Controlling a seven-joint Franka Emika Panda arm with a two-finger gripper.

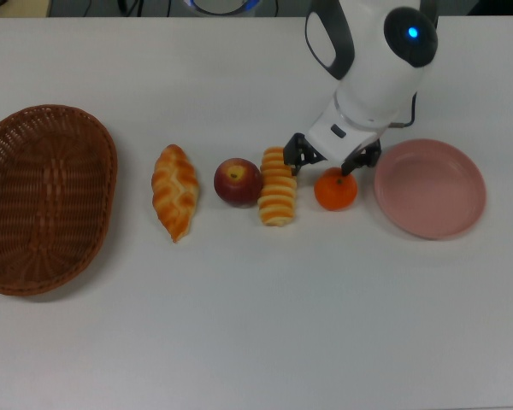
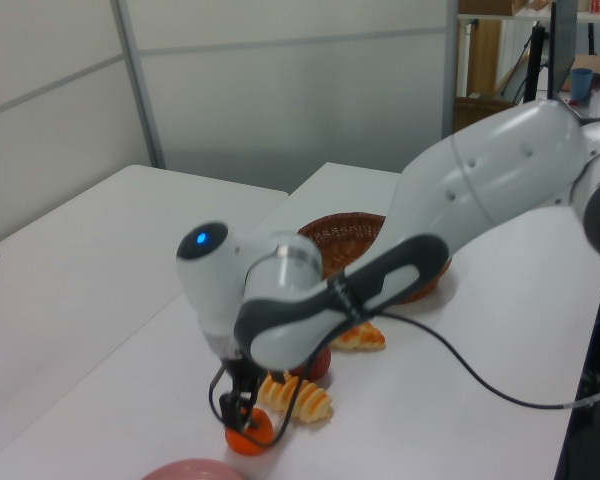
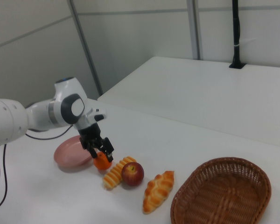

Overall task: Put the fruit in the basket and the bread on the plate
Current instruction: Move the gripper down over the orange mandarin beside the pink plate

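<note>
The gripper point(image 1: 330, 167) hangs low over the mandarin point(image 1: 337, 191), its two fingers spread wide and straddling the fruit's far edge as the top view shows it, not yet closed on anything; the left view puts the fingertips down around the mandarin's top. Taking the mandarin as the landmark: the ridged spiral roll point(image 1: 278, 185) lies just beside it on the top view's left, the pale pink plate point(image 1: 430, 189) sits near it on the top view's right with a narrow strip of white table point(image 1: 256, 325) between them, the dark red apple point(image 1: 237, 182) touches the roll's other side, the braided loaf point(image 1: 174, 190) lies further along the same row, and the wicker basket point(image 1: 46, 198) stands well apart at the far end of the top view's left, empty. Nothing has been delivered so far, and the step in hand looks like a grasp on the mandarin. The main risk is the crowding: one finger sits very close to the roll, so a descent slightly off centre could nudge the roll, and through it the apple. The mandarin is round and smooth, so a pinch above its widest part could squeeze it out and send it rolling toward the plate. The carry to the basket crosses the whole row, so a low path could clip the other items.
</note>
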